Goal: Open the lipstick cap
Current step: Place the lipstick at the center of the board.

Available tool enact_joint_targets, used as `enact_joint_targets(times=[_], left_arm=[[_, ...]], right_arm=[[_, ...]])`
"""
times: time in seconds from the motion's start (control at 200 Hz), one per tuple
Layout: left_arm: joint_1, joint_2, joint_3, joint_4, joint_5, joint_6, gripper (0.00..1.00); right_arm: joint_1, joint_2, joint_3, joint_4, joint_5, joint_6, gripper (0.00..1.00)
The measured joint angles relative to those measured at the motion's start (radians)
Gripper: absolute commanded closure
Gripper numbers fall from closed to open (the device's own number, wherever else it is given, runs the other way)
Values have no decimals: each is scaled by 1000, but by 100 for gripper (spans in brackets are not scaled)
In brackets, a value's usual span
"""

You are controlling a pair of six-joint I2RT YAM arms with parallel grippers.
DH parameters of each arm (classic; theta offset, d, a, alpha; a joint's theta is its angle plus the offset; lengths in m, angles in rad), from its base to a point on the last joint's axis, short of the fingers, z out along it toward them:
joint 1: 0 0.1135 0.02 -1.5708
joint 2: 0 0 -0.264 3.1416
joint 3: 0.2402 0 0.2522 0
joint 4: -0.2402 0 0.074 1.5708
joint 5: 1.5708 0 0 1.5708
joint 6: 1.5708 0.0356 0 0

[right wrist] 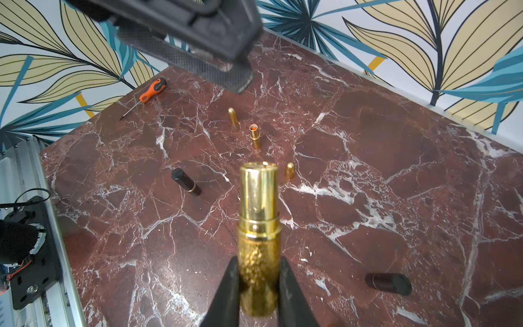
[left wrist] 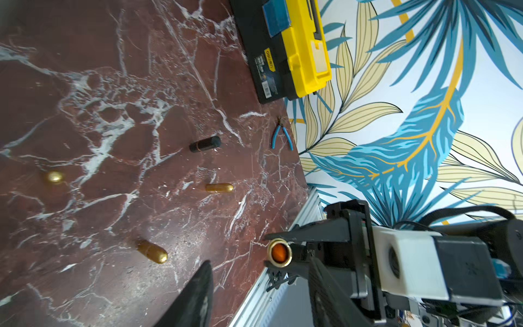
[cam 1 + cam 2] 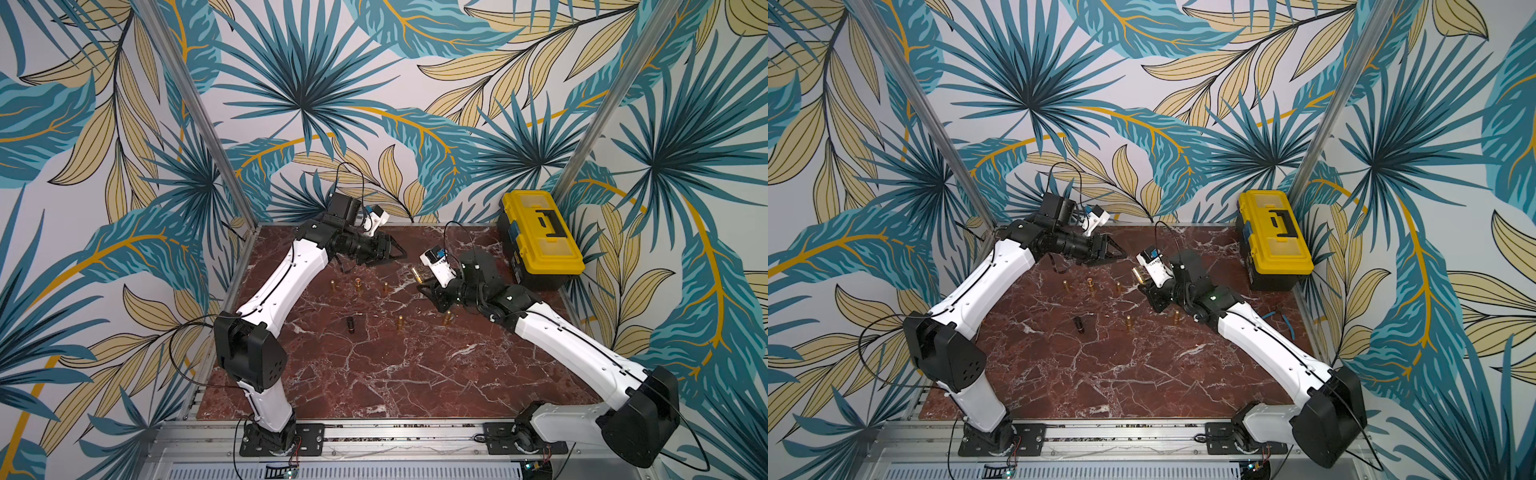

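Sticking forward, uncapped gold lipstick (image 1: 259, 226) sits pinched between right fingers (image 1: 226, 288).

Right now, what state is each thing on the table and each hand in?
right hand: shut on the gold lipstick.
gold lipstick: uncapped, gripped by its base.
left hand: open, empty.
toolbox: lid shut.
black lipstick: cap on, standing upright.
standing lipstick: uncapped, upright.
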Motion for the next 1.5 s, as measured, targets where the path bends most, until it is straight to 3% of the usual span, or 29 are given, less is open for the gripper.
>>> enact_joint_targets(times=[0.791, 1.057, 1.497], left_arm=[[-60, 0, -49, -11, 18, 37, 50], [-62, 0, -49, -21, 5, 55, 67], [-62, 0, -49, -32, -16, 66, 70]], right_arm=[[30, 51, 45, 17, -5, 6, 86], [33, 56, 65, 14, -4, 3, 86], [41, 63, 71, 13, -4, -2, 86]])
